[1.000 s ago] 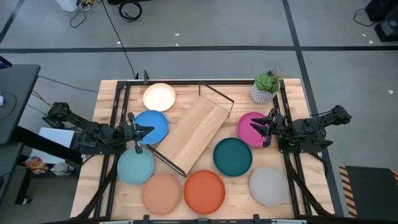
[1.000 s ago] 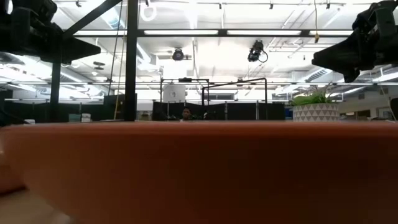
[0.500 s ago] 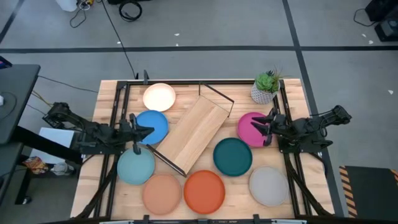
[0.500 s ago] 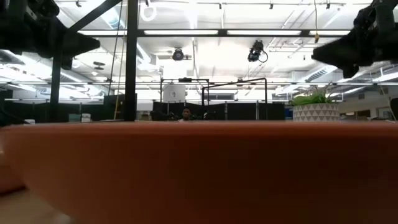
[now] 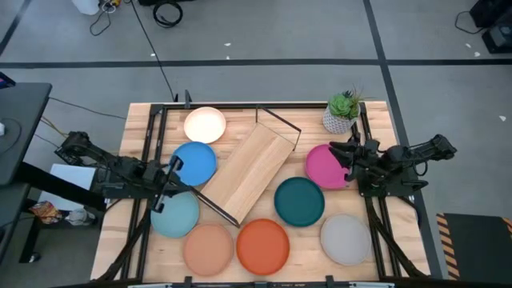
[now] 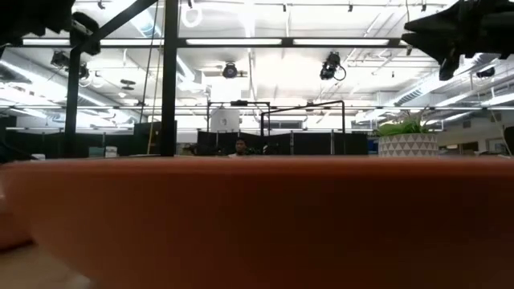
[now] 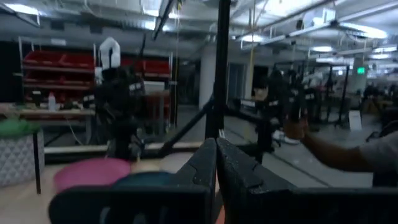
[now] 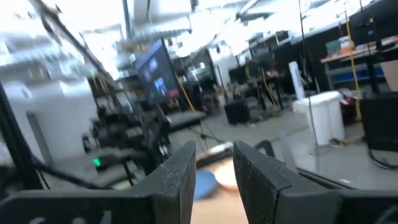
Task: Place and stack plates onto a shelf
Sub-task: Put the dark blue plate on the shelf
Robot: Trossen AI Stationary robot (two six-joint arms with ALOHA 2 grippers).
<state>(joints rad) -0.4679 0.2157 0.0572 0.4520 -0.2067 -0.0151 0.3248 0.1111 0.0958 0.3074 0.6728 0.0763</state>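
Planked wooden worktop [image 5: 376, 248] with black rails along both sides carries everything.

Rectangular light-wood shelf board with thin black wire end frames [image 5: 250, 170] lies diagonally mid-worktop, nothing on it.

Eight round matte plates lie flat around it, none stacked:
- cream plate [image 5: 205, 124] far left, by the back edge
- blue plate [image 5: 198, 161] just in front of cream, touching the shelf's left side
- light blue plate [image 5: 178, 216] in front of blue
- peach plate [image 5: 208, 247] and orange plate [image 5: 262, 246] side by side along the front edge; orange rim fills the low view [image 6: 257, 217]
- teal plate [image 5: 299, 201] right of the shelf's lower end
- pink plate [image 5: 326, 166] behind teal, near the shelf's upper right
- grey plate [image 5: 346, 238] front right

Green plant in a white pot [image 5: 342, 112] sits at the back right corner, behind pink.

Left arm comes in from the left edge; left hand [image 5: 166, 182] hangs over the gap between the blue and light blue plates, fingers pressed together, holding nothing.

Right arm comes in from the right edge; right hand [image 5: 342, 154] sits over the pink plate's right rim, fingers slightly spread with a narrow gap, holding nothing.
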